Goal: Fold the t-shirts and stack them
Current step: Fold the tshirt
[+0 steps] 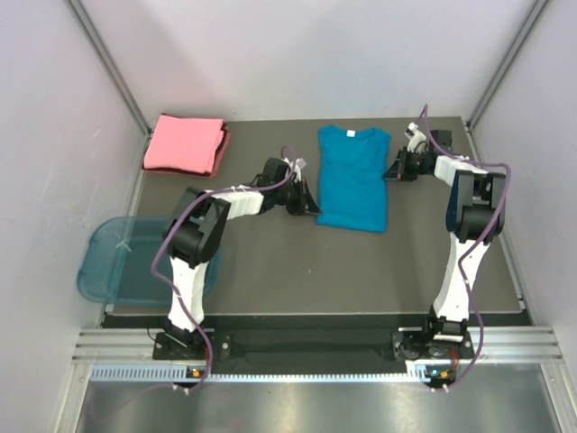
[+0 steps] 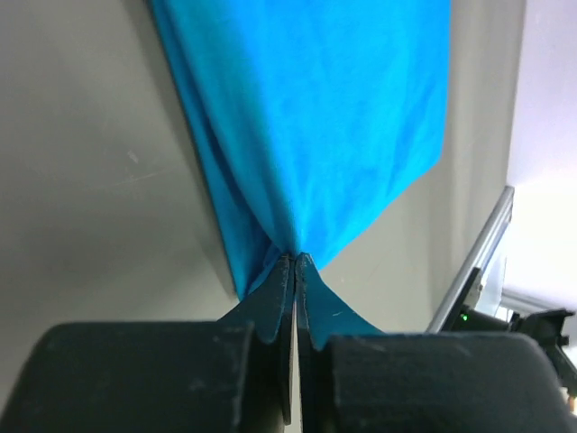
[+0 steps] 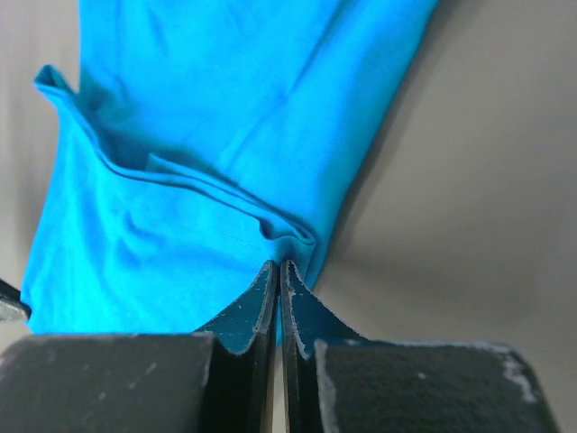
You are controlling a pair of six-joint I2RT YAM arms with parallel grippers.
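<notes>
The teal t-shirt lies folded lengthwise at upper centre of the dark table, collar toward the top of the frame. The left pincer is clamped on its lower left edge, cloth puckering into the tips. The right pincer is pinched tight on the folded right edge. The pink t-shirt sits folded at upper left, with a blue tub at lower left.

- left arm: elbow bent, forearm stretched rightward and away from base
- left gripper: fingers pressed together, pinching left edge of teal t-shirt
- right arm: upright from base, forearm folded forward, wrist turned left
- right gripper: fingers closed tight on right edge of same shirt, cloth bunched at tips
</notes>
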